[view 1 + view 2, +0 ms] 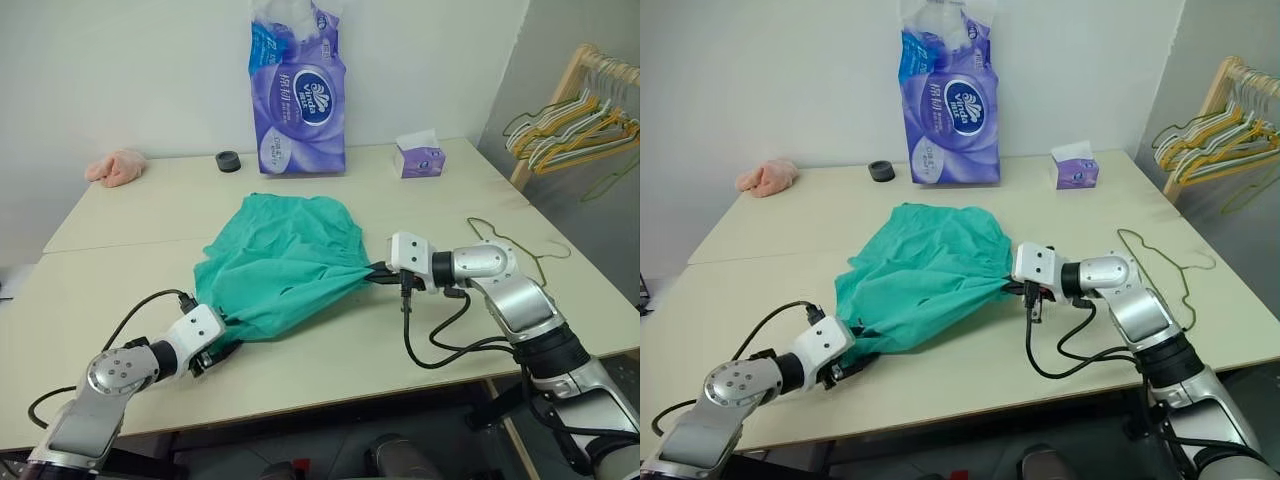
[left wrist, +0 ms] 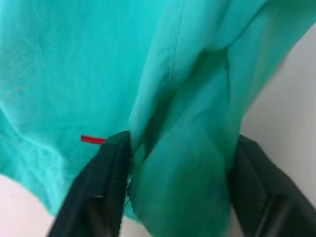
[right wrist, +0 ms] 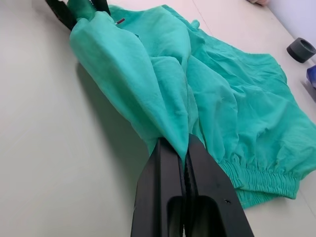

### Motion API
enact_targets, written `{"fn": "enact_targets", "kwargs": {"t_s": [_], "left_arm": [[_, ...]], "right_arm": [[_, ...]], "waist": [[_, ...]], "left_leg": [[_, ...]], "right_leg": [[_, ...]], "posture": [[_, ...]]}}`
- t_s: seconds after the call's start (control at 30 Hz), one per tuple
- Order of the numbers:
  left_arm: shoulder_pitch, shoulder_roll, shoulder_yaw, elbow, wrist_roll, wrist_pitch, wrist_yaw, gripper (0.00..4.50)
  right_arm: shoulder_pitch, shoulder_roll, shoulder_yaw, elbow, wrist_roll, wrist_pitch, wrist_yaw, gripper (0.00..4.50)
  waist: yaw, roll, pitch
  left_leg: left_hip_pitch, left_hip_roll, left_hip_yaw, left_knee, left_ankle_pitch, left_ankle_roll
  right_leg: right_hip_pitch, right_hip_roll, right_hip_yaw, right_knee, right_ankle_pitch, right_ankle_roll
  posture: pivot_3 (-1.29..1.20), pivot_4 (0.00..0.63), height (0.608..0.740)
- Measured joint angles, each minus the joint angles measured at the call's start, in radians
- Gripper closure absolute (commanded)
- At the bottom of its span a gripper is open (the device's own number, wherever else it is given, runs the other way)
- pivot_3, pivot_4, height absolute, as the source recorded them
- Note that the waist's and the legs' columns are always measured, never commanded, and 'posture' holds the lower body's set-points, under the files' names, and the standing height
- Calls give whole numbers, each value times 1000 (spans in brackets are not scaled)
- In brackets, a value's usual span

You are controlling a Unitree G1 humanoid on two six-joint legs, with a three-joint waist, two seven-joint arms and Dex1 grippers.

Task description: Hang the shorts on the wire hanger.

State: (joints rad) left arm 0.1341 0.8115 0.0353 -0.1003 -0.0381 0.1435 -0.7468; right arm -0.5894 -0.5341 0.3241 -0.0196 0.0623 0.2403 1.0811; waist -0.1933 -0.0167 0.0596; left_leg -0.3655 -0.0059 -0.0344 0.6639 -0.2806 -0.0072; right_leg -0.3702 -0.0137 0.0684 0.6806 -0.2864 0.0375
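A pale beige table (image 1: 120, 300) stands against a white wall, with a wooden rack of bunched yellow and green hangers (image 1: 575, 125) off to the robot's right. On the table lies the largest cloth, the teal-green soft fabric shorts (image 1: 285, 260), spread at the middle and pulled taut between both arms. Behind them stands a tall purple pack of tissue rolls (image 1: 298, 95), with a small purple tissue box (image 1: 420, 157), a pink fluffy cloth (image 1: 115, 166) and a black tape ring (image 1: 229, 161) along the far edge.

The right gripper (image 3: 185, 148) is clenched tight on a bunched fold at the shorts' right edge. The left gripper (image 2: 180, 163) straddles a fold at the lower left corner, its fingers (image 2: 106, 173) partly apart with cloth between them; whether they pinch it firmly I cannot tell.

The thin olive-green wire hanger (image 1: 520, 245) lies flat on the table beyond the right arm, apart from the shorts.

Likely risks: the left fold slipping free on lifting, since that hold looks loose; and the right arm or its dangling cable sweeping the hanger off the table.
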Motion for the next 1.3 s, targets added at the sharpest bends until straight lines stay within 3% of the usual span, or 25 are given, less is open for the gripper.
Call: {"fn": "enact_targets", "kwargs": {"t_s": [0.17, 0.2, 0.43, 0.57, 0.63, 0.73, 0.83, 0.93, 1.0, 1.1, 1.2, 1.3], "left_arm": [[0, -2, 0, 15, 5, -18, -9, 4374], [1, -2, 0, 15, 4, -20, -10, 4476], [52, 34, 43, -42, -55, -10, -83, 4476], [77, 206, 270, -204, -317, 201, -288, 4476], [40, 297, 382, -253, -433, 301, -374, 4476], [-39, 375, 373, -232, -484, 355, -464, 4476], [-255, 375, 191, -87, -390, 300, -482, 4476], [-537, 271, 4, 138, -223, 193, -442, 4476], [-715, 179, -102, 335, -114, 125, -411, 4476], [-976, 61, -242, 670, 50, -4, -361, 4476], [-1308, -44, -342, 1076, 250, -163, -66, 4476], [-1595, -59, -365, 1276, 391, -286, 323, 4476]], "right_arm": [[22, -6, 1, -29, 9, 17, 13, 4500], [22, -8, 1, -33, 10, 22, 17, 4500], [36, -74, -7, -111, 87, 102, 88, 4500], [25, -229, -105, -262, 363, 365, 250, 4500], [-38, -268, -140, -299, 447, 448, 294, 4500], [-97, -291, -129, -262, 466, 491, 332, 4500], [-198, -249, -40, -77, 372, 420, 341, 4500], [-364, -123, 34, 265, 220, 279, 292, 4500], [-485, -44, 69, 546, 122, 141, 251, 4500], [-676, 45, 110, 933, -37, -126, 144, 4500], [-861, 121, 181, 1181, -231, -362, -129, 4500], [-1013, 161, 206, 1276, -370, -522, -500, 4500]], "waist": [[0, 0, 0], [0, 0, 0], [0, 0, 3], [5, -2, 10], [4, 3, 11], [3, 5, 12], [2, 6, 13], [2, 5, 12], [2, 4, 11], [-4, 4, 10], [-17, -2, 9], [-41, -4, 8]], "left_leg": [[0, 0, 0, 0, 0, 0], [0, 0, 0, 0, 0, 0], [-2, 0, 0, 0, 0, 0], [-9, 0, -5, 2, 0, 0], [-5, 0, -6, 1, 0, 0], [3, -1, -5, -2, 0, 0], [3, 0, -5, -1, 0, 1], [0, -1, -6, 0, 3, 4], [0, -1, -6, 0, 3, 4], [-14, -2, -7, 1, 7, -3], [-43, -5, -8, 2, 17, -20], [-69, -7, -6, 1, 21, -26]], "right_leg": [[0, 0, 0, 0, 0, 0], [0, 0, 0, 0, 0, 0], [-2, -1, -1, -1, 0, 0], [-6, -2, -8, -1, -1, -2], [-5, -2, -9, -2, -3, -4], [1, -2, -9, -2, -10, -4], [1, 1, -8, 0, -8, -4], [1, 10, -7, 1, -2, -5], [0, 10, -6, 2, 1, -6], [-13, 3, -6, 1, 2, -5], [-45, -3, -5, 9, 3, -4], [-76, -6, -2, 19, 3, -4]], "posture": [[-170, 13, 740], [-170, 13, 740], [-168, 21, 740], [-156, 20, 740], [-149, 19, 740], [-146, 15, 740], [-148, 7, 740], [-149, 4, 740], [-154, 0, 740], [-154, 0, 740], [-155, 0, 740], [-158, 0, 740]]}}
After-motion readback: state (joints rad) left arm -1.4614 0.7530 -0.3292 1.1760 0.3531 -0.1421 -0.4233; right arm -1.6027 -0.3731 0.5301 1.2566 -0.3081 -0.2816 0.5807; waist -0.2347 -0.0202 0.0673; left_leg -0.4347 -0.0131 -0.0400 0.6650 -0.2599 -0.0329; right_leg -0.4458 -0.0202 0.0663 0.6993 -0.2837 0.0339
